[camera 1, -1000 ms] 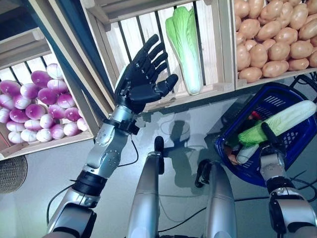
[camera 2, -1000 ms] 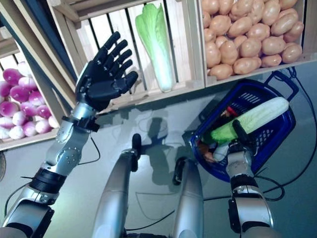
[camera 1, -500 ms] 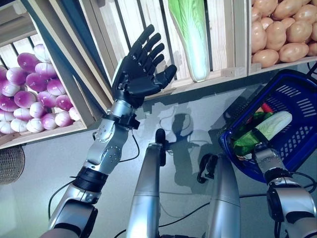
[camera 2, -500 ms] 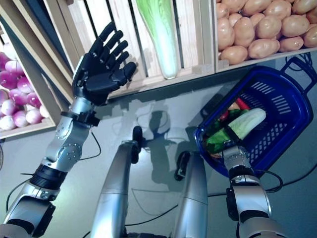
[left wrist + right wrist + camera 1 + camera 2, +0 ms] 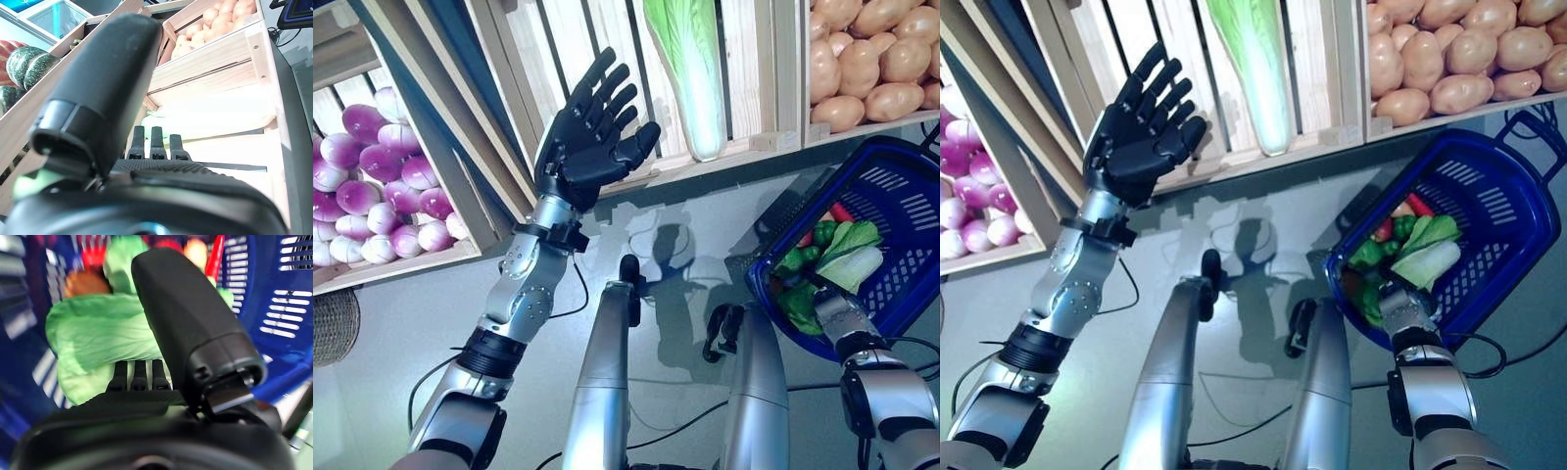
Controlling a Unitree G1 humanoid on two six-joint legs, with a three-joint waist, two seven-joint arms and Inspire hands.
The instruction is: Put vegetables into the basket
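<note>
The blue plastic basket (image 5: 1491,211) stands on the floor at the right, under the stand. A pale green napa cabbage (image 5: 850,257) lies in it on top of green, red and orange vegetables; it also shows in the right wrist view (image 5: 98,333). My right hand (image 5: 832,311) is at the basket's near rim, just behind the cabbage, with its fingers straight and its thumb (image 5: 186,318) out. My left hand (image 5: 587,147) is raised, open and empty, palm up in front of the stand's middle crate.
A wooden stand with slatted crates (image 5: 759,147) runs along the back. A second napa cabbage (image 5: 690,69) stands in the middle crate just right of my left hand. A wicker basket (image 5: 333,328) lies on the floor at the far left.
My right hand held the napa cabbage over the basket; it has let go and the cabbage now lies in the basket. The camera shifted. My left hand has stayed raised.
</note>
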